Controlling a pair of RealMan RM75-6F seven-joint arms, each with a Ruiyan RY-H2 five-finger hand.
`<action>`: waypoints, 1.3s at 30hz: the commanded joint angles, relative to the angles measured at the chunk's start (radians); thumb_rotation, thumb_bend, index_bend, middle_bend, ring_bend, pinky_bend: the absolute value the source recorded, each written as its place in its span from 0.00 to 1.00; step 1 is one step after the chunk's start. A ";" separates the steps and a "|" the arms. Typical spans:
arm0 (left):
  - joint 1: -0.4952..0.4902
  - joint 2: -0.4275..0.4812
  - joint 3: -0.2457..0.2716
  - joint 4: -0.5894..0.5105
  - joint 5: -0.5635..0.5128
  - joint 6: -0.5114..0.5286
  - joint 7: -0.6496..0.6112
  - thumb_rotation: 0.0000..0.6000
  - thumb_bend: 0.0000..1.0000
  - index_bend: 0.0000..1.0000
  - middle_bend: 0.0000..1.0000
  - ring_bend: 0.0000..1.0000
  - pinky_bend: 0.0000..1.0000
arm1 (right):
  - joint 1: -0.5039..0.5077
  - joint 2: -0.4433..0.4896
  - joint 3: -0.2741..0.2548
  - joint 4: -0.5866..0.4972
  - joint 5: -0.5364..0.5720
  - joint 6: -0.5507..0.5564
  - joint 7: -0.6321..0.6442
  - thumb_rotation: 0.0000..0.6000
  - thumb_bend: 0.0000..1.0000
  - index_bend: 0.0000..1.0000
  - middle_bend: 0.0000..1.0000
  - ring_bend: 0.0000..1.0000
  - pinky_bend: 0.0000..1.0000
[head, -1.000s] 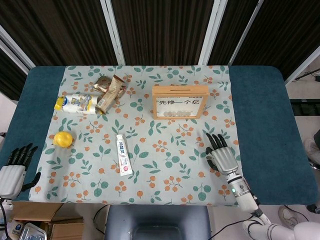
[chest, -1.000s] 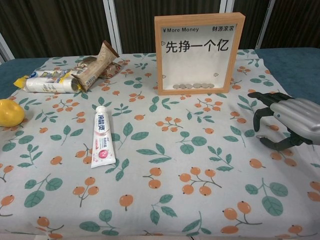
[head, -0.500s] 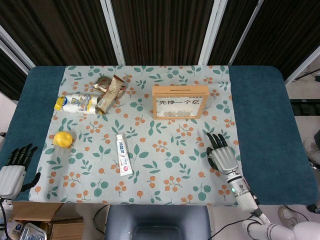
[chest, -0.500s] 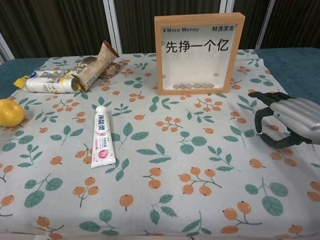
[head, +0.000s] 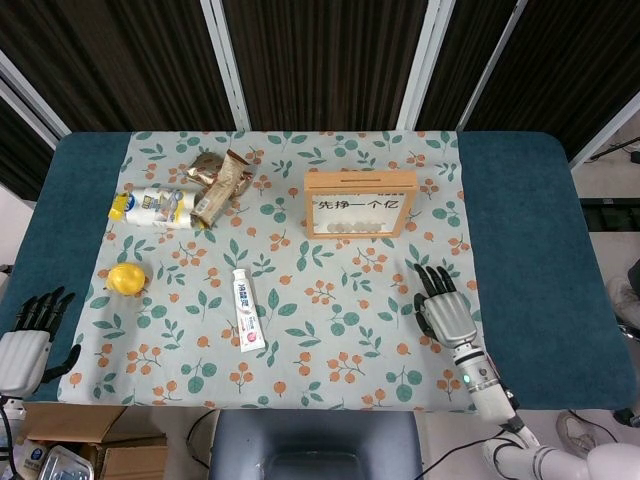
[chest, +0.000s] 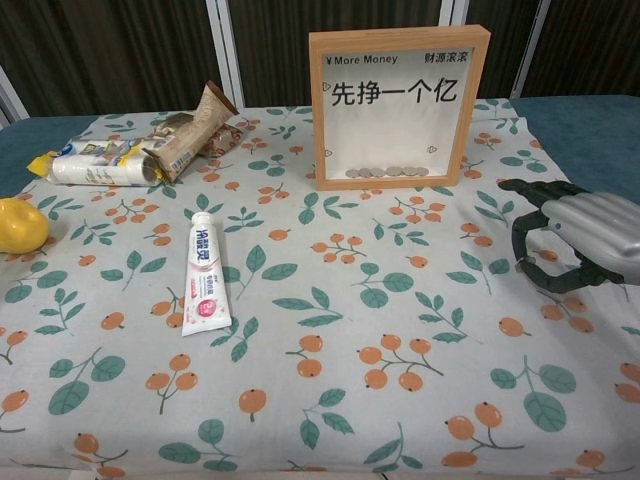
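Chest view shows our right hand (chest: 580, 235) empty, fingers spread, just right of the frame (chest: 398, 108). We should lift the right hand high off the table. Our left hand (head: 25, 340) hangs empty, spread, far left.

We see both views evenly and brightly lit from above, with soft, short shadows. In the chest view the white toothpaste tube (chest: 205, 275) throws only a thin shadow along its edge, and the dark fingers (chest: 527, 222) of the right hand (chest: 578, 238) leave a faint one on the leaf-printed cloth (chest: 330, 300). The glazed wooden picture frame (chest: 398, 105) shows no strong glare (its lettering reads cleanly). Focus is sharp throughout; the black curtains behind stay dim. We notice no motion blur and little edge distortion.
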 joint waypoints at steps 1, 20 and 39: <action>0.001 0.001 0.001 -0.001 0.002 0.002 0.000 1.00 0.38 0.00 0.00 0.00 0.00 | -0.001 0.014 0.013 -0.018 -0.002 0.024 0.005 1.00 0.60 0.70 0.08 0.00 0.00; -0.002 0.021 -0.006 -0.040 0.014 0.021 0.009 1.00 0.38 0.00 0.00 0.00 0.00 | 0.260 0.295 0.402 -0.441 0.154 -0.016 -0.264 1.00 0.61 0.72 0.09 0.00 0.00; 0.001 0.028 -0.003 -0.026 0.004 0.008 -0.021 1.00 0.38 0.00 0.00 0.00 0.00 | 0.616 0.232 0.455 -0.240 0.594 -0.267 -0.635 1.00 0.62 0.73 0.11 0.00 0.00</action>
